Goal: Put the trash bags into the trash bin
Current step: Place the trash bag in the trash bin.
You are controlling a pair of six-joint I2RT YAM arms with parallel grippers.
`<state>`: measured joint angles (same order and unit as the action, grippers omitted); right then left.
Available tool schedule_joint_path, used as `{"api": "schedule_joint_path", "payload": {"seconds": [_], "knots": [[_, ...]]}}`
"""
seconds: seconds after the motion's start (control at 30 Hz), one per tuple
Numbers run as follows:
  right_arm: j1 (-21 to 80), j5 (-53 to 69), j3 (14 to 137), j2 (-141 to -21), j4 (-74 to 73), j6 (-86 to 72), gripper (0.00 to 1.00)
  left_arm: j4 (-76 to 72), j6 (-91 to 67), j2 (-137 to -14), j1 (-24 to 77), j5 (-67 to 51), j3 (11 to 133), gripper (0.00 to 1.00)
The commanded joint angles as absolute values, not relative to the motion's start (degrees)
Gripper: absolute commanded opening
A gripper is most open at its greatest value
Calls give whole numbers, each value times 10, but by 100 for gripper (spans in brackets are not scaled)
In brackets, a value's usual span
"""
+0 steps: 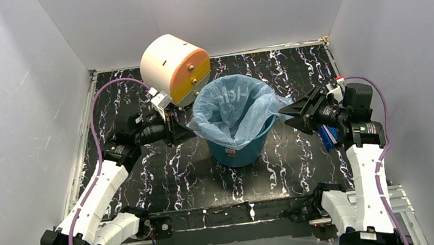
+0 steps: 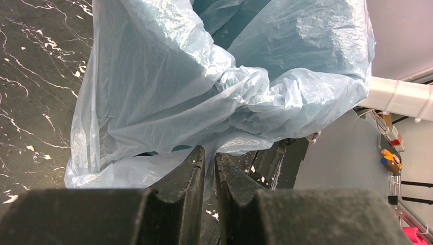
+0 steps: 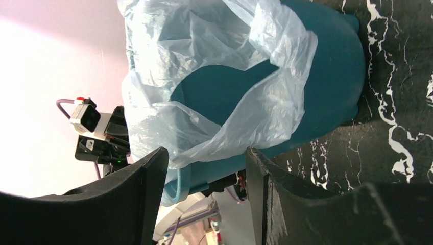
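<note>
The teal trash bin (image 1: 251, 146) stands upright mid-table. The pale blue trash bag (image 1: 232, 111) with "Hello" lettering sits inside it, with its mouth open and draped over the rim. My left gripper (image 1: 186, 129) is at the bin's left side, shut on a fold of the bag's edge. In the left wrist view the film (image 2: 204, 76) runs down between the nearly closed jaws of the gripper (image 2: 210, 155). My right gripper (image 1: 286, 116) is open at the bin's right rim. In the right wrist view it (image 3: 207, 158) straddles the rim of the bin (image 3: 327, 76) and a hanging flap of the bag (image 3: 214, 51).
A cream and orange drum-shaped box (image 1: 174, 66) lies just behind the bin at the left, close to my left wrist. A small dark blue flat object (image 1: 326, 138) lies beside my right arm. White walls enclose the black marbled table (image 1: 177, 176) on three sides.
</note>
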<state>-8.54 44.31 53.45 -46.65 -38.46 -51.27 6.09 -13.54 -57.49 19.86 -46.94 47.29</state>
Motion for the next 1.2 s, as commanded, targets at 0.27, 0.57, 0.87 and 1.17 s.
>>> {"api": "schedule_joint_path", "payload": {"seconds": [0.27, 0.57, 0.87, 1.17], "knots": [[-82, 394, 591, -471, -422, -502, 73, 56, -131, -568, 200, -478, 472, 13], [-82, 465, 528, -467, -347, -584, 65, 56, -133, -564, 200, -476, 470, 13], [-81, 474, 501, -462, -326, -603, 51, 56, -134, -566, 201, -475, 471, 13], [-82, 435, 493, -457, -317, -583, 13, 55, -137, -563, 201, -469, 469, 12]]}}
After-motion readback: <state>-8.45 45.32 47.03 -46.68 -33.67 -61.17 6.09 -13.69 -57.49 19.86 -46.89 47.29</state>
